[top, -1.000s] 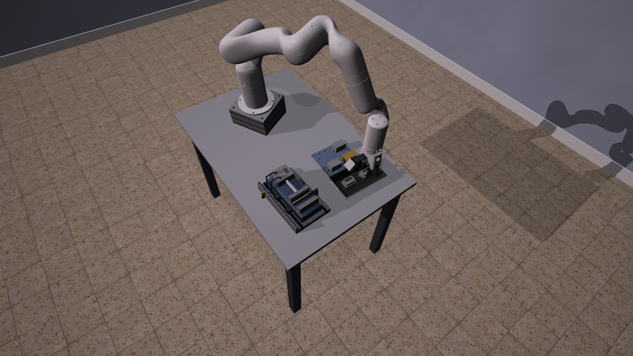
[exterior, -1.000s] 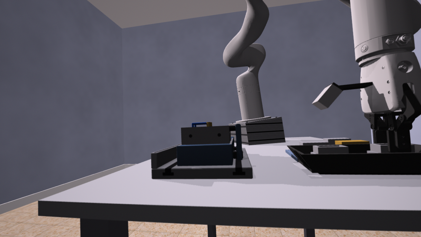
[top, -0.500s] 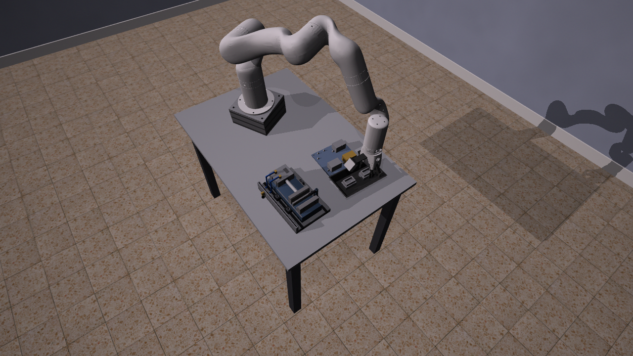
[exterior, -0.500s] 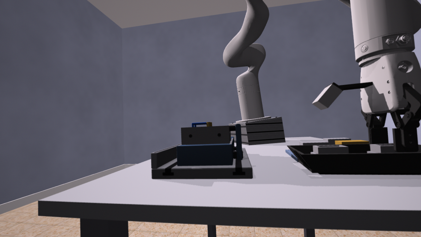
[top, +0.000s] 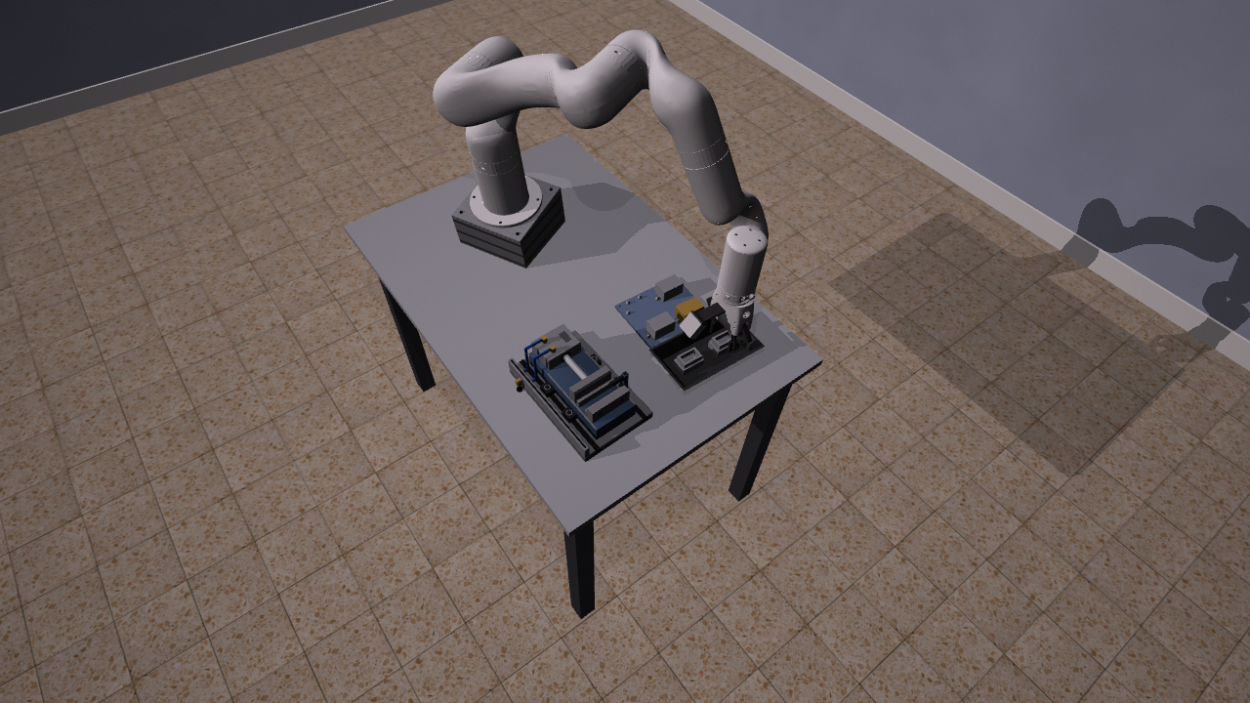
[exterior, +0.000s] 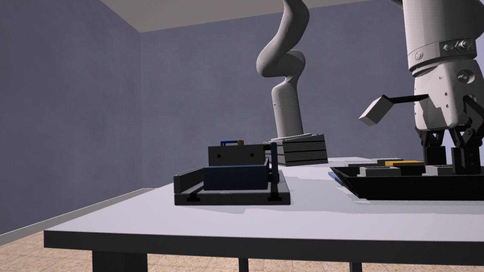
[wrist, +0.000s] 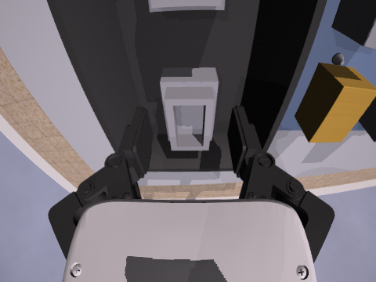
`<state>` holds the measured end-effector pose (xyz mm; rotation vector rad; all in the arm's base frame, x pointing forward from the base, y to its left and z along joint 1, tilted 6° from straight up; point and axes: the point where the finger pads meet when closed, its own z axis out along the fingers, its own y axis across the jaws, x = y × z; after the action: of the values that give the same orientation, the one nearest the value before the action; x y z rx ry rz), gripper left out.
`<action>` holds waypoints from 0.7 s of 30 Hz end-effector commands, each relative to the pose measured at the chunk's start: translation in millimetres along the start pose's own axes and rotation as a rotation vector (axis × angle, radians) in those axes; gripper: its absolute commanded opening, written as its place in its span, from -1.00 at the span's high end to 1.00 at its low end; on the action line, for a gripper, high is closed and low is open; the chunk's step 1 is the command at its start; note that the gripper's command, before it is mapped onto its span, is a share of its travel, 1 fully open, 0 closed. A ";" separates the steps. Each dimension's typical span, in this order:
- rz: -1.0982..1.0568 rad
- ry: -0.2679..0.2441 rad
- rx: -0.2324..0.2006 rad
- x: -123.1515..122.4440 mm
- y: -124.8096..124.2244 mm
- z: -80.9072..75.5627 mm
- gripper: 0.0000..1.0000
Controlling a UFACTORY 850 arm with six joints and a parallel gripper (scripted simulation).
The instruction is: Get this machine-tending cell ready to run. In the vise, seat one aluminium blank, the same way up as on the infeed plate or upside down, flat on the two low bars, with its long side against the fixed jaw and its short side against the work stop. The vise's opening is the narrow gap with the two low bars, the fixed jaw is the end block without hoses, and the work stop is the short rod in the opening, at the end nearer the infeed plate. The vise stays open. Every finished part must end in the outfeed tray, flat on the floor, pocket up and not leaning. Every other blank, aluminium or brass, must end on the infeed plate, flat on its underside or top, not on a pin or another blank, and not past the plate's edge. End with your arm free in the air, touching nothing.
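My gripper (wrist: 189,120) is open, low inside the black outfeed tray (top: 709,353). Its fingers stand apart on either side of a grey finished part (wrist: 189,110) that lies pocket up on the tray floor, with a gap on each side. The gripper also shows in the side view (exterior: 445,158). A brass blank (wrist: 334,102) sits on the blue infeed plate (top: 657,308) beside the tray. Grey aluminium blanks (top: 668,284) (top: 659,326) lie on the plate. The vise (top: 576,385) stands to the left with nothing visible in its opening.
The arm's base (top: 508,223) is at the table's far side. The wrist camera block (exterior: 375,110) sticks out from the gripper body. The tray's raised rim (exterior: 406,189) surrounds the fingers. The table's edge is close behind the tray.
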<state>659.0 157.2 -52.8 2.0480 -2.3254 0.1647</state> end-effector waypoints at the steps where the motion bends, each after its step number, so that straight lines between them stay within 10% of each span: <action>1: 0.000 -0.001 0.002 -0.4 -1.0 -1.1 -0.37; 21: 0.000 -0.001 0.002 -0.4 -1.0 -11.1 -0.37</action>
<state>658.6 157.7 -47.9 2.0478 -2.3252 0.1645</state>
